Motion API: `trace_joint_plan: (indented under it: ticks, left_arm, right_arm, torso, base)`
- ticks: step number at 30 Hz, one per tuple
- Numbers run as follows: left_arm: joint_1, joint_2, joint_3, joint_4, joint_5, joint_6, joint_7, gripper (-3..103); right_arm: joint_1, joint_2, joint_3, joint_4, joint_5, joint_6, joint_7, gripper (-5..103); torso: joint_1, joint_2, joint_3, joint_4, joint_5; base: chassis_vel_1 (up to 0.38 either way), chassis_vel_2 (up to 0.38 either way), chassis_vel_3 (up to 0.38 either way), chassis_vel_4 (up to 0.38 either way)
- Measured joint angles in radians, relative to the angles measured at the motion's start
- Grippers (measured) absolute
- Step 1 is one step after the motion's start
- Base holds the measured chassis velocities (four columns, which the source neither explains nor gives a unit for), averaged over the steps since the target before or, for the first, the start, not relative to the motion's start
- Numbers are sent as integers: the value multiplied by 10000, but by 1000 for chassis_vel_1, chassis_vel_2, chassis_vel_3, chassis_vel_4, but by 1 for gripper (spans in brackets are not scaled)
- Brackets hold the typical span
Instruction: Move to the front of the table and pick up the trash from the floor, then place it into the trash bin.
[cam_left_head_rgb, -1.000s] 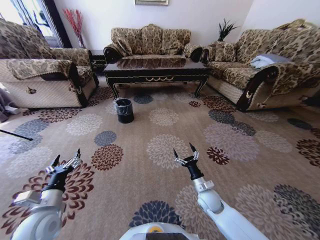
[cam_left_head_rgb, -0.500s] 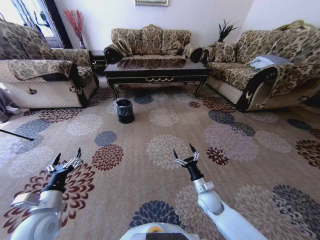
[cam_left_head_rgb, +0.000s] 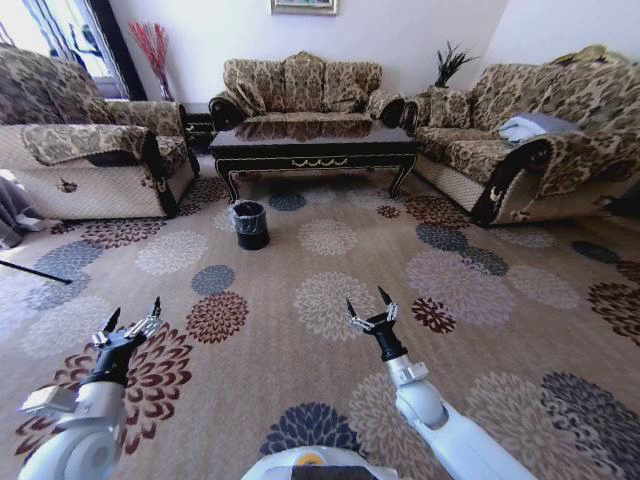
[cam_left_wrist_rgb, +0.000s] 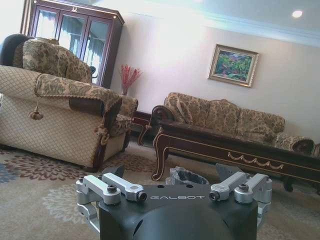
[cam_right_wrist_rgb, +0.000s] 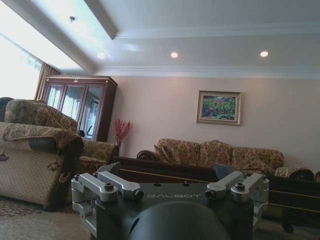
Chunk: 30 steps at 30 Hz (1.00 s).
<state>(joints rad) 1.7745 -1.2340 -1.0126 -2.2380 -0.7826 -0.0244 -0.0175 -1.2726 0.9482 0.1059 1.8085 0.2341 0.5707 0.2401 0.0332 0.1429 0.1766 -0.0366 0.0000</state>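
You are looking into a sitting room with three patterned sofas set around a floor (cam_left_head_rgb: 300, 250) of tan carpet with round flower medallions. The worktop (cam_left_head_rgb: 312, 143), one long dark wood piece with gold ornament on its apron, stands well ahead against the far sofa. One trash bin (cam_left_head_rgb: 250, 224), black and bag-lined, sits on the carpet just before the worktop's front left leg; in the left wrist view it (cam_left_wrist_rgb: 186, 176) peeks above the tool housing. No litter can be made out on the carpet from here, so you cannot count it yet; it may be too small or hidden. Your two arms are held low in front of the base: the left end effector (cam_left_head_rgb: 130, 322) over a maroon medallion, fingers spread and holding nothing, and the right end effector (cam_left_head_rgb: 371, 306) near a cream medallion, fingers likewise apart and holding nothing. Judging by the task, floor trash will likely be light, soft and easily crushed, perhaps slippery if shiny. Take each piece across its narrow middle with a gentle pinch, coming straight down so the carpet pile does not push it away.
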Motion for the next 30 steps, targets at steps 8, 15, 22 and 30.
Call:
trace_joint_plan:
  ticks: [8, 15, 22, 30]
  left_arm:
    - [-44, -34, 20, -22, -65, 76, -75, 100]
    - [-80, -34, 72, -9, -58, 69, -68, 100]
    - [-101, -30, 91, 134, -9, -233, 165, 100]
    - [-95, -49, 67, 175, 31, -277, 226, 100]
  right_arm:
    - [6, 7, -7, -31, 3, 1, 0, 100]
    - [9, 26, -11, -49, 3, 2, 0, 100]
    - [7, 47, 0, -77, 2, 13, -2, 100]
    - [14, 49, -3, -80, 2, 13, -1, 100]
  torso:
    - [58, 322, 257, 0, 0]
    - [104, 513, 406, 1, 0]
    - [137, 717, 581, 6, -1]
    - [220, 1004, 781, 0, 0]
  base:
    - [24, 28, 23, 22]
    - [77, 72, 72, 62]
    - [69, 68, 60, 71]
    - [0, 0, 0, 0]
